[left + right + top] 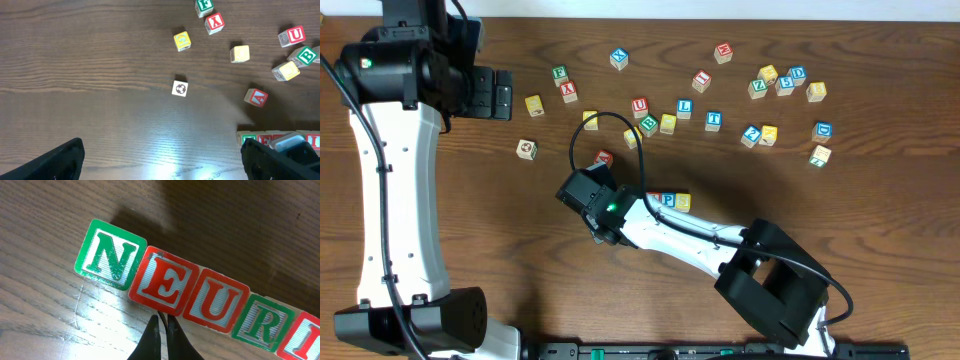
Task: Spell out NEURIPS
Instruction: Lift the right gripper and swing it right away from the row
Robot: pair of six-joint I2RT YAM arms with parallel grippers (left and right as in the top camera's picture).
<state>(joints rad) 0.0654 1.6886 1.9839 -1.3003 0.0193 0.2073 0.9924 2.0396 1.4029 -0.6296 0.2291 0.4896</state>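
Observation:
In the right wrist view a row of wooden cubes reads green N [110, 255], red E [164, 282], red U [216, 302], green R [261, 322] and a red cube [305, 340] cut off by the frame edge. My right gripper [162, 317] is shut with nothing held, its tips at the near edge of the E. From overhead, the right wrist [595, 200] hides most of the row; only part of a red cube, a blue P cube [668, 200] and a yellow-faced cube [682, 201] show at its right end. My left gripper [502, 93] is open and empty at the far left.
Loose cubes lie scattered behind the row: a red U [639, 105], a green B [649, 124], a blue L [684, 106], a blue T [713, 120], a red X [568, 92]. A soccer-ball cube [180, 88] lies alone ahead of the left fingers [60, 160].

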